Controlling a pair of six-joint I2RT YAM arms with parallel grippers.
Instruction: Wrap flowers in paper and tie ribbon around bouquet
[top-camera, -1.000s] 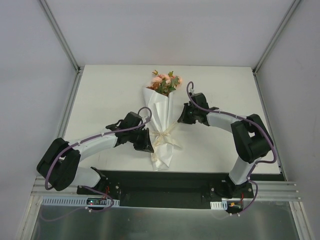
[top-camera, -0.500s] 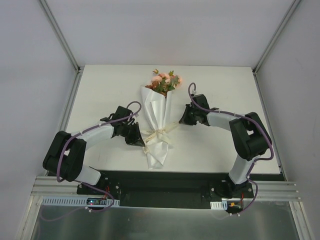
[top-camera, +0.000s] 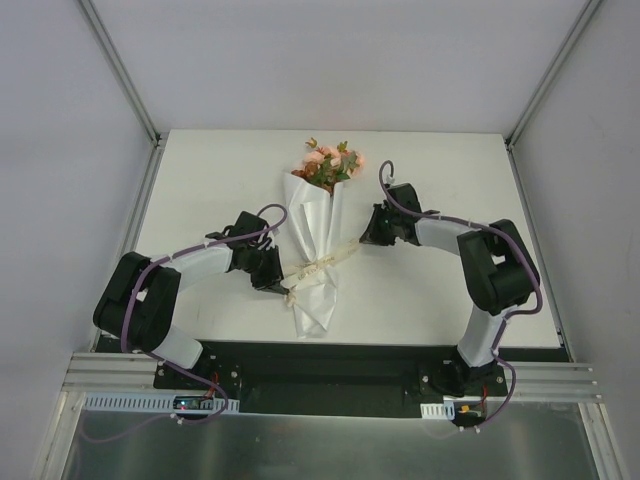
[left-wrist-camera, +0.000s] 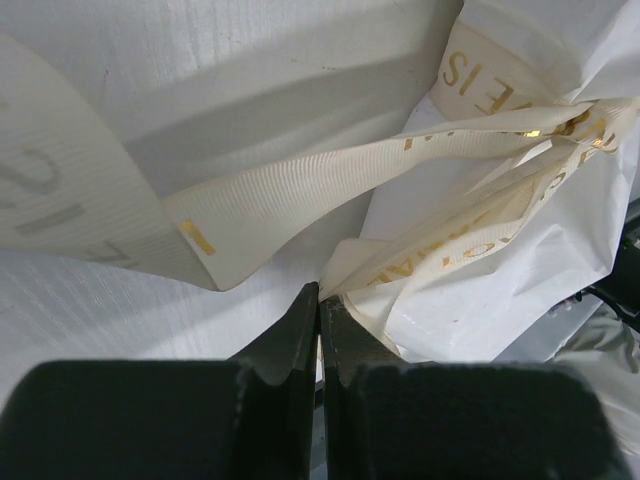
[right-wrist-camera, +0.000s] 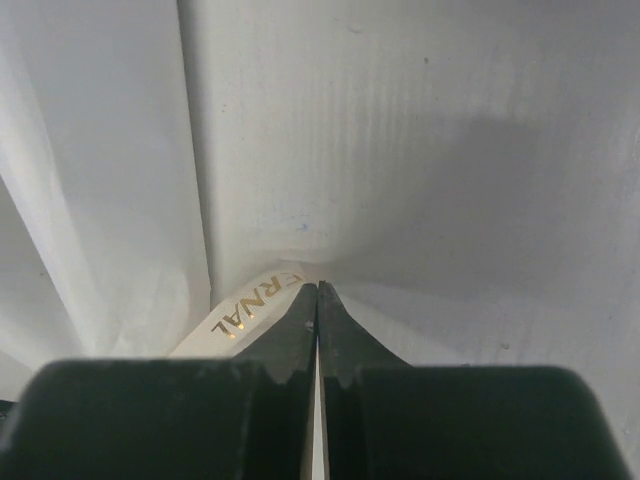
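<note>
The bouquet lies on the table, a white paper (top-camera: 312, 225) cone with pink and orange flowers (top-camera: 328, 165) at its far end. A cream ribbon (top-camera: 318, 266) with gold lettering is knotted around its narrow waist and runs taut to both sides. My left gripper (top-camera: 276, 283) is just left of the waist, shut on one ribbon end. In the left wrist view the ribbon (left-wrist-camera: 300, 185) leads out from the closed tips of the left gripper (left-wrist-camera: 320, 292) towards the crumpled paper (left-wrist-camera: 500, 290). My right gripper (top-camera: 364, 240), right of the cone, is shut on the other ribbon (right-wrist-camera: 245, 305) end at the tips of the right gripper (right-wrist-camera: 317, 288).
The white table (top-camera: 200, 190) is bounded by grey walls and two slanted metal posts (top-camera: 120, 70). A black base plate (top-camera: 330, 355) with both arm mounts runs along the near edge, just below the cone's narrow end.
My left gripper has drawn back to the left with its ribbon end. The cone's narrow end has swung left, and the ribbon has pulled tighter. The right gripper has barely moved.
</note>
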